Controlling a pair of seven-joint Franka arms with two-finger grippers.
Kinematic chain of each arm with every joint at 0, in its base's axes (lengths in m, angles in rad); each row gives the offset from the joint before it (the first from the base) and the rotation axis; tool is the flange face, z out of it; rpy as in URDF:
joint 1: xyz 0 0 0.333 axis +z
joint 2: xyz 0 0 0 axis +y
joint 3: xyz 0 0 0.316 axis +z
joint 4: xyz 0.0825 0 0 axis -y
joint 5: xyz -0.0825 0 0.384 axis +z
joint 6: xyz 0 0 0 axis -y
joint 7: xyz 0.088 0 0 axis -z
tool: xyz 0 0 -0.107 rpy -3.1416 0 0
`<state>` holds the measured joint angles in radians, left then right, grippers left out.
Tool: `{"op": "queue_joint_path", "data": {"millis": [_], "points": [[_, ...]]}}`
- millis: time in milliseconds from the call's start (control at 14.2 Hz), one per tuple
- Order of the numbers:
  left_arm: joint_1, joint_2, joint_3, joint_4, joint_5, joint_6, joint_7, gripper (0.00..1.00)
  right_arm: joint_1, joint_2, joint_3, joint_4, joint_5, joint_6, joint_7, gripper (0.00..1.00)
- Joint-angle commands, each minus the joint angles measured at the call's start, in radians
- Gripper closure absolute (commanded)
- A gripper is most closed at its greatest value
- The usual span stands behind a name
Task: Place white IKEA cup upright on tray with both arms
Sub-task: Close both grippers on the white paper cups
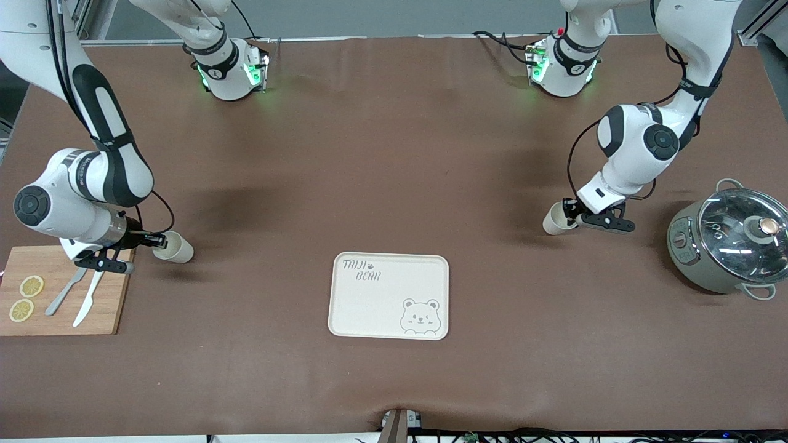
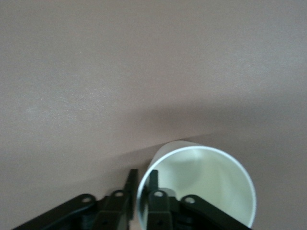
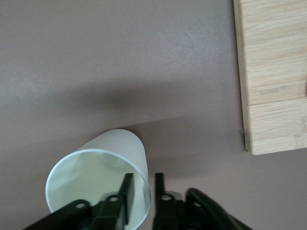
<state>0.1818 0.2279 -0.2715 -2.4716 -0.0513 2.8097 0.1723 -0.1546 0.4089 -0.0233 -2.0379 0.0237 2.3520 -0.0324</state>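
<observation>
Two white cups stand upright on the brown table, one at each arm's end. My left gripper (image 1: 569, 212) is closing on the rim of one white cup (image 1: 556, 220). In the left wrist view one finger is inside and one outside the cup (image 2: 206, 187), with the gripper (image 2: 142, 175) not yet tight on the wall. My right gripper (image 1: 159, 241) straddles the rim of the other white cup (image 1: 175, 248). In the right wrist view the gripper (image 3: 144, 178) has gaps on both sides of the cup's (image 3: 96, 167) wall. The cream bear tray (image 1: 389, 295) lies empty between them, nearer the front camera.
A wooden cutting board (image 1: 61, 292) with lemon slices (image 1: 31, 286), a fork and a knife (image 1: 86, 298) lies beside the right gripper; its corner shows in the right wrist view (image 3: 273, 72). A grey pot with a glass lid (image 1: 729, 240) stands at the left arm's end.
</observation>
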Motion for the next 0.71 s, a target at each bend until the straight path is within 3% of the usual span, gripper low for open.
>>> {"op": "queue_joint_path", "data": {"millis": [0,353,636], "points": [[0.004,-0.01,-0.008,-0.001,-0.024,0.007,0.009,1.0,-0.013,0.008,0.009,-0.004,0.012,0.012,0.006,1.0],[-0.018,-0.009,-0.009,0.045,-0.022,-0.002,-0.028,1.0,-0.016,-0.004,0.009,-0.001,0.012,-0.011,-0.003,1.0],[-0.062,-0.028,-0.018,0.109,-0.022,-0.079,-0.12,1.0,-0.005,-0.047,0.011,0.042,0.012,-0.129,0.005,1.0]]}}
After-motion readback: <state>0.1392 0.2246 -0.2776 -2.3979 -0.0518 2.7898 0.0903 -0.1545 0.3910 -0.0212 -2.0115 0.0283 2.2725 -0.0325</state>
